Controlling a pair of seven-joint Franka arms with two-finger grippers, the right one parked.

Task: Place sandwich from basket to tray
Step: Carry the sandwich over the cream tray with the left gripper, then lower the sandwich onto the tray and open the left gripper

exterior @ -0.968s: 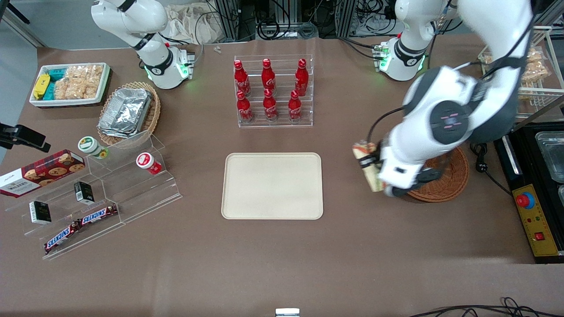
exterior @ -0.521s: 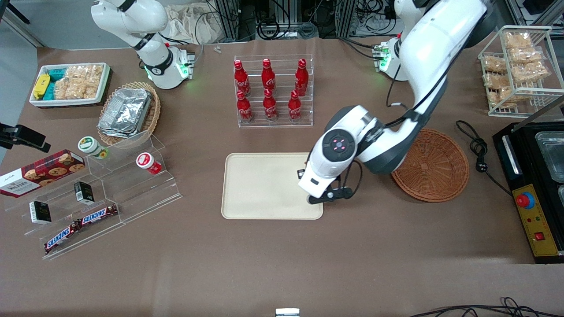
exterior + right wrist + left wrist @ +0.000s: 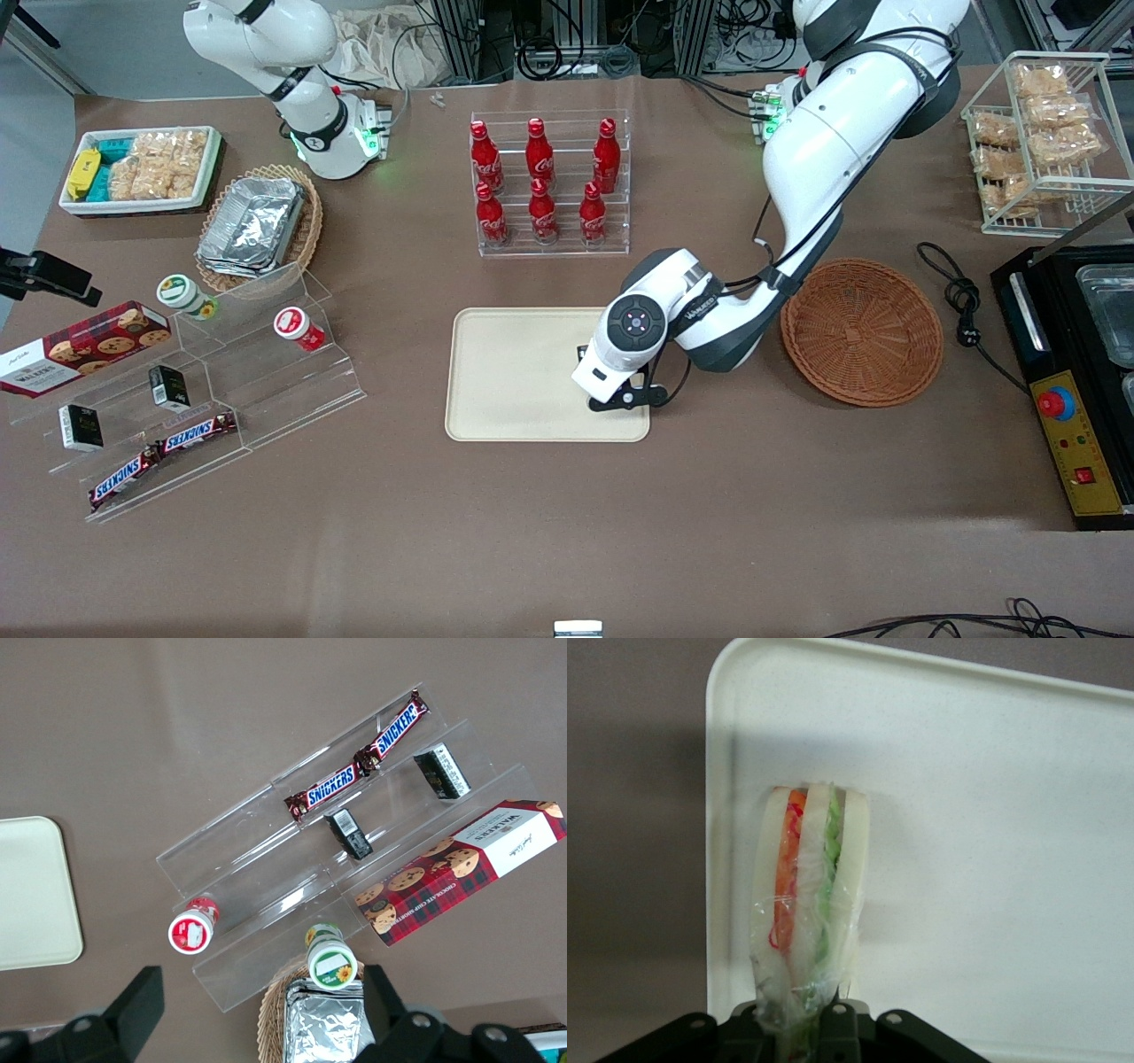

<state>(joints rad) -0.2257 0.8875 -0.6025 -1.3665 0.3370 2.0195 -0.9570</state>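
Observation:
The sandwich [image 3: 808, 895] is a clear-wrapped wedge with pale bread and orange and green filling. My left gripper [image 3: 811, 1028] is shut on its narrow end. It hangs just above the cream tray [image 3: 992, 815], near a rounded corner and the rim. In the front view the gripper [image 3: 611, 381] is over the tray [image 3: 523, 372], at the end closest to the round reddish-brown basket [image 3: 864, 332]. The wrist hides the sandwich there. The basket holds nothing. I cannot tell whether the sandwich touches the tray.
An acrylic rack of red cola bottles [image 3: 549, 182] stands farther from the front camera than the tray. A wire rack of bagged pastries [image 3: 1036, 133] and a black appliance [image 3: 1081, 372] sit at the working arm's end. Stepped acrylic shelves with snacks [image 3: 204, 381] lie toward the parked arm's end.
The left arm carried the sandwich from above the basket's edge across to the tray and lowered over it. The basket now stands uncovered and empty.

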